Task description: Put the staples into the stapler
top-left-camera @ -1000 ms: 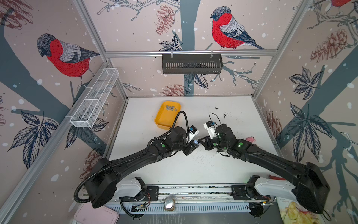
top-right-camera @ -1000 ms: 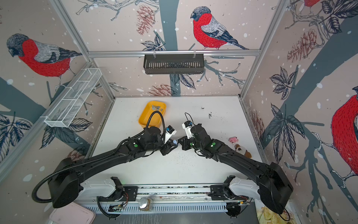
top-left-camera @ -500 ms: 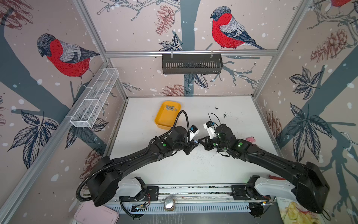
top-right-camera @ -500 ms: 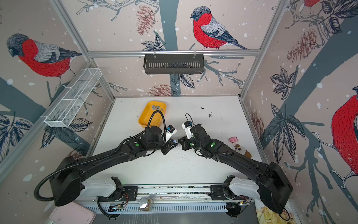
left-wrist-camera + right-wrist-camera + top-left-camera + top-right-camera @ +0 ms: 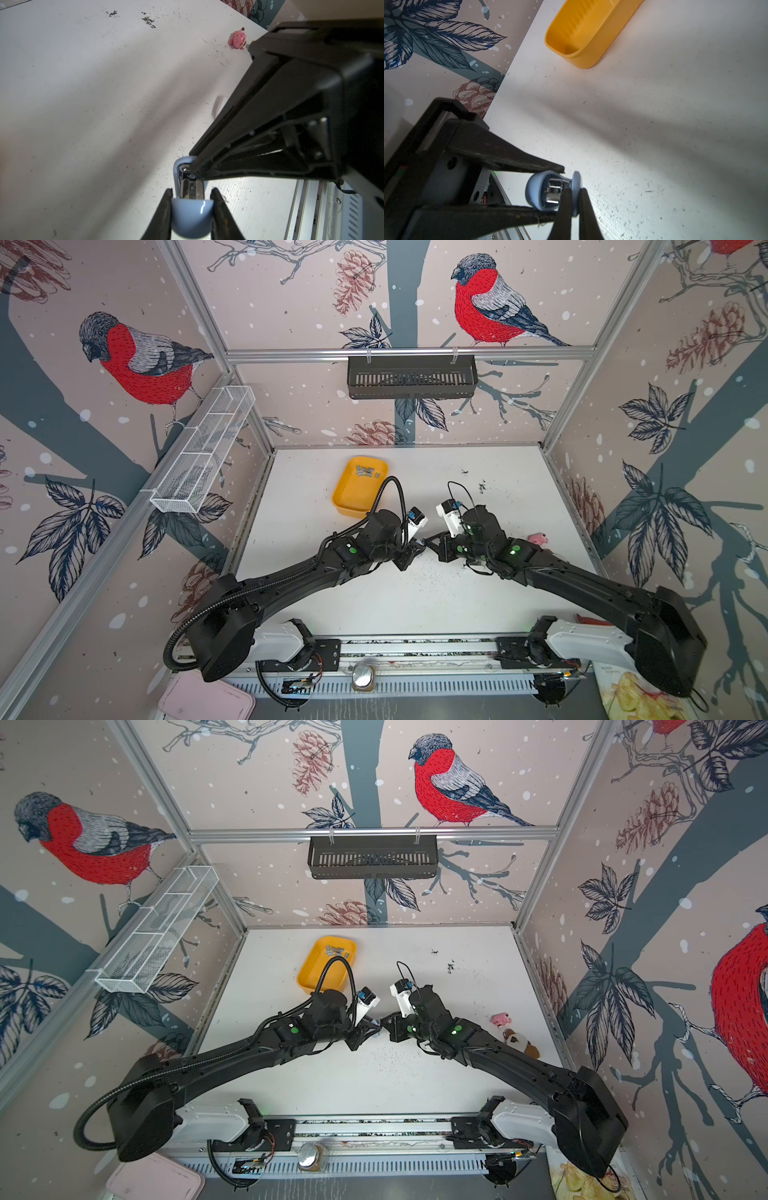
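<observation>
Mid-table, the left gripper [image 5: 192, 190] clamps the rounded body of the small blue stapler [image 5: 191, 218], one finger on each side. The right gripper [image 5: 575, 191] pinches the stapler's thin blue flap. The staples [image 5: 368, 472] lie in the yellow tray [image 5: 353, 502] toward the far side of the table [image 5: 415, 605], apart from both grippers.

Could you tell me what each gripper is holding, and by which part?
Both hold the blue stapler: the left gripper clasps its rounded cover by the sides; the right gripper pinches its thin base plate.
</observation>
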`<state>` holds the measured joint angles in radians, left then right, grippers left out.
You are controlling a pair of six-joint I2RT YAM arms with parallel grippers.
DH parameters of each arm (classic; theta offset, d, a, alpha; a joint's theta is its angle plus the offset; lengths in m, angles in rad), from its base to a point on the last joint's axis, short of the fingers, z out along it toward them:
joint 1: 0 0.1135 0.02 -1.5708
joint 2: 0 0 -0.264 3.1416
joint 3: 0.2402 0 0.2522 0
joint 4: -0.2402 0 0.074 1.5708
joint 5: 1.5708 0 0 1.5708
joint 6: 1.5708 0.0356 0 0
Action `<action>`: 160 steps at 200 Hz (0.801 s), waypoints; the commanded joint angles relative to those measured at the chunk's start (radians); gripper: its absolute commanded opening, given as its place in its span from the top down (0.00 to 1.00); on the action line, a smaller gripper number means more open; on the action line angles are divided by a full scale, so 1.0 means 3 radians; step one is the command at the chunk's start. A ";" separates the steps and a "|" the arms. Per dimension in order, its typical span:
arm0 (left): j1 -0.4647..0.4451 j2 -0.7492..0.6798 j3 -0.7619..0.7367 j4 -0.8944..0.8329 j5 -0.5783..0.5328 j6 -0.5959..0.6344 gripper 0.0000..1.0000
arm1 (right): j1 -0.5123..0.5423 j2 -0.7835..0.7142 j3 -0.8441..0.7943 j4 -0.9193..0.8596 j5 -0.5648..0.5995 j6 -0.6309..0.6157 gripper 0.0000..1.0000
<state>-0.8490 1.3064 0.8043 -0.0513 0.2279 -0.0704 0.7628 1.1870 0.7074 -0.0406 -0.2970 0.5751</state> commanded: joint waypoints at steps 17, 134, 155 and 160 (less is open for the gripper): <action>0.0002 -0.0098 -0.0014 0.0088 -0.0022 0.0064 0.82 | -0.0111 -0.0041 -0.0053 0.0138 0.0021 0.0146 0.97; 0.0004 -0.0284 -0.0058 0.0130 -0.0154 -0.0011 0.83 | -0.0499 -0.0103 -0.0277 0.0090 0.0135 0.0425 0.78; 0.0002 -0.0320 -0.0079 0.0110 -0.0206 0.0008 0.83 | -0.0615 -0.0217 -0.0374 0.0154 0.0138 0.0470 0.77; 0.0003 -0.0329 -0.0087 0.0101 -0.0207 0.0017 0.83 | -0.0632 -0.0252 -0.0395 0.0195 0.0106 0.0469 0.76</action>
<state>-0.8490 1.2194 0.7845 -0.0475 0.1818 -0.0689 0.5957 1.1439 0.6102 0.0116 -0.2985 0.7006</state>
